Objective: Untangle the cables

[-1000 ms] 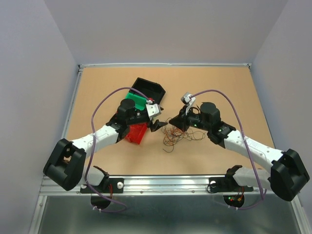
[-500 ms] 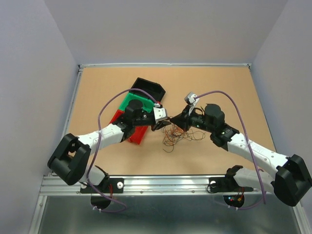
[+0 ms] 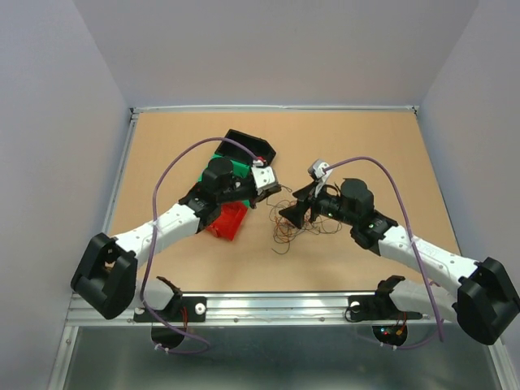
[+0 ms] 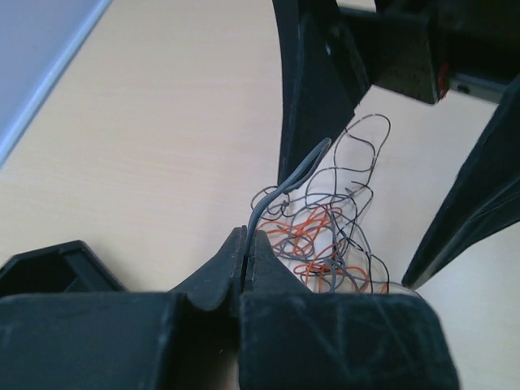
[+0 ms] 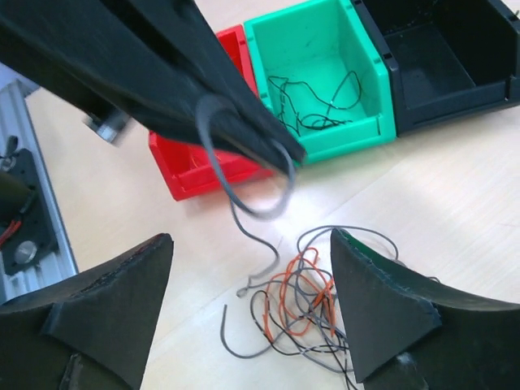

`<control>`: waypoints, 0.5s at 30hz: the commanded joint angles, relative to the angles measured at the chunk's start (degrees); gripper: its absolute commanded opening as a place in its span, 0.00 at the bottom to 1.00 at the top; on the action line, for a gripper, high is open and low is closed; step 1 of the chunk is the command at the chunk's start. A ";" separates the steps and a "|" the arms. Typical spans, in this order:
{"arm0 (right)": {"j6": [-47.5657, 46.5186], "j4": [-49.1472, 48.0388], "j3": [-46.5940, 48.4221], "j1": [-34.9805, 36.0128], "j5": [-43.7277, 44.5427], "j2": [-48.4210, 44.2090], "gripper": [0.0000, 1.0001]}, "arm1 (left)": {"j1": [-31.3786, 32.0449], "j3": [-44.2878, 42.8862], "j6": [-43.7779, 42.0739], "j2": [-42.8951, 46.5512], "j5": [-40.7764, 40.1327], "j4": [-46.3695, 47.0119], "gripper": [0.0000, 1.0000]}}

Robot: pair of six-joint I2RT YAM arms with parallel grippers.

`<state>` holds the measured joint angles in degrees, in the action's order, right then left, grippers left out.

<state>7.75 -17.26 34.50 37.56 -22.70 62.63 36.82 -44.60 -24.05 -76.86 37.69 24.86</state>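
The cables lie as a loose tangle of orange, grey and black wires on the table between the two arms. My left gripper is shut on one grey wire that rises from the tangle, pinched between the fingertips. In the right wrist view that wire hangs as a loop from the left fingers. My right gripper stands open high above the tangle, with nothing between its fingers.
Three small bins sit left of the tangle: red, green with a few dark wires inside, and black. In the top view they lie under and behind the left arm. Raised table edges run along the back and sides.
The left gripper closed on the grey wire and barely moved. The right gripper opened from shut and let go of the wires.
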 commanded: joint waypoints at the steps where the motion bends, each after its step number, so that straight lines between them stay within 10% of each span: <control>1: -2.21 -4.89 -1.80 0.32 2.83 -0.41 0.84 | -0.34 -4.35 1.81 7.15 -1.04 -2.27 0.00; 15: -7.22 -14.91 2.84 0.41 -13.42 16.98 0.74 | -0.43 -25.26 6.91 13.67 -5.77 -14.66 0.00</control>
<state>2.11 -26.41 33.91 37.58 -30.39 74.22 36.53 -61.08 -19.55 -64.69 33.93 12.10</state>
